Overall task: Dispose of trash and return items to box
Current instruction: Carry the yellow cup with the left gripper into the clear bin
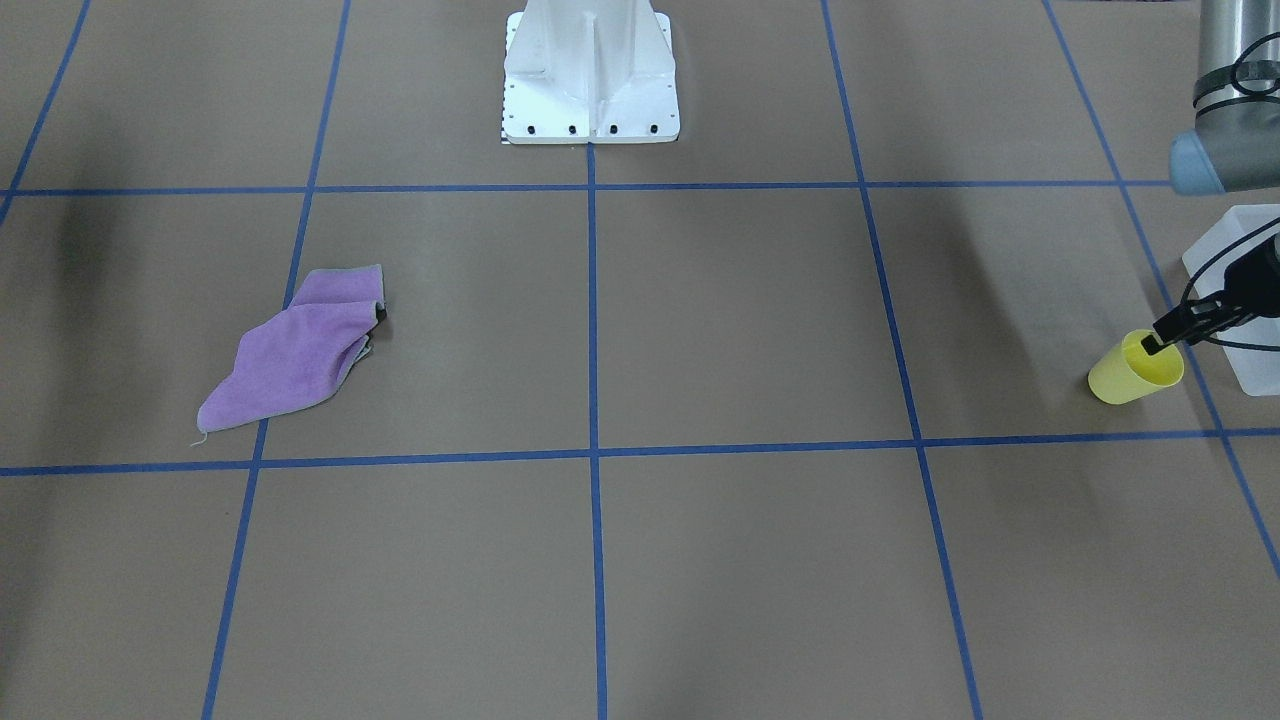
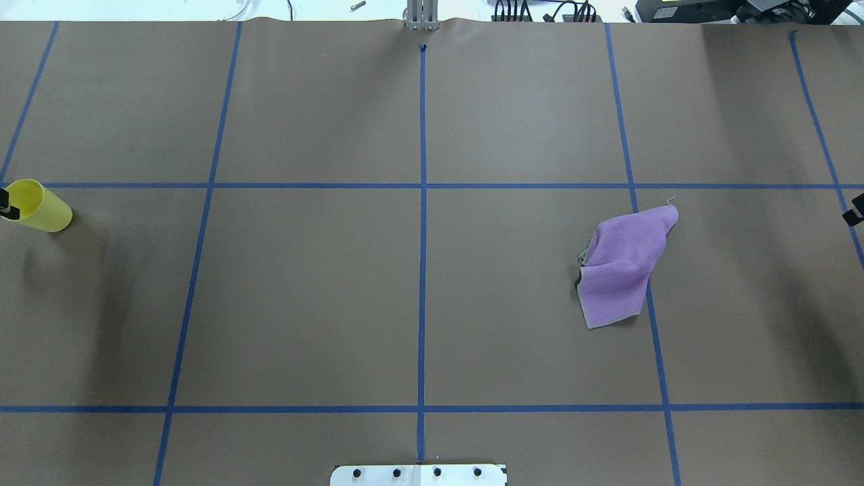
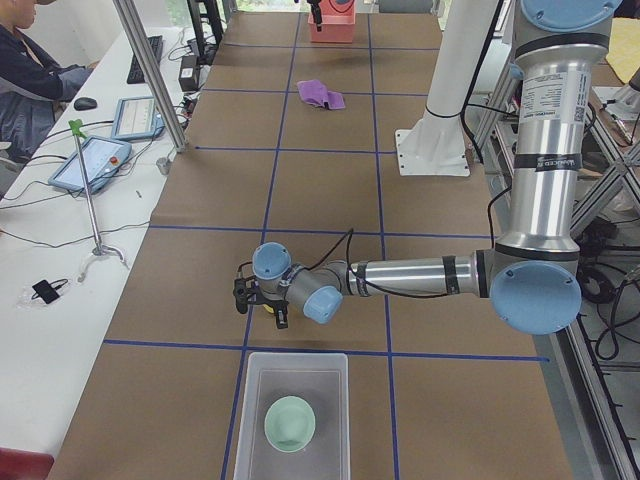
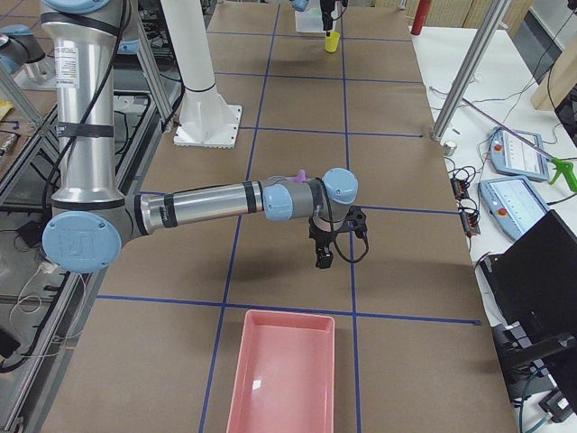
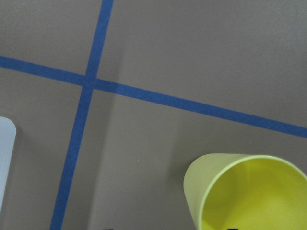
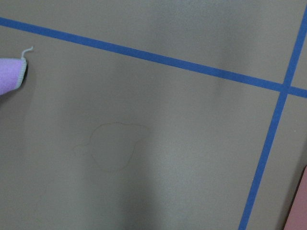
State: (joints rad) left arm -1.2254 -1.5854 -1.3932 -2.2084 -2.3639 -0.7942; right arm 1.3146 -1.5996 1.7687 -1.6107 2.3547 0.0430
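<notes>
The yellow cup (image 1: 1130, 372) stands upright on the table at the far left end, its mouth upwards; it also shows in the overhead view (image 2: 40, 207) and the left wrist view (image 5: 249, 196). My left gripper (image 1: 1152, 345) is closing on its rim, with one finger inside the cup. The translucent box (image 1: 1250, 300) stands right beside it and holds the pale green bowl (image 3: 290, 422). My right gripper (image 4: 323, 254) hovers over bare table near the pink tray; it is wide open.
A purple cloth (image 2: 624, 266) lies crumpled on the right half of the table. A pink tray (image 4: 279, 370) stands at the table's right end. The white robot base (image 1: 590, 80) is at the middle of the near edge.
</notes>
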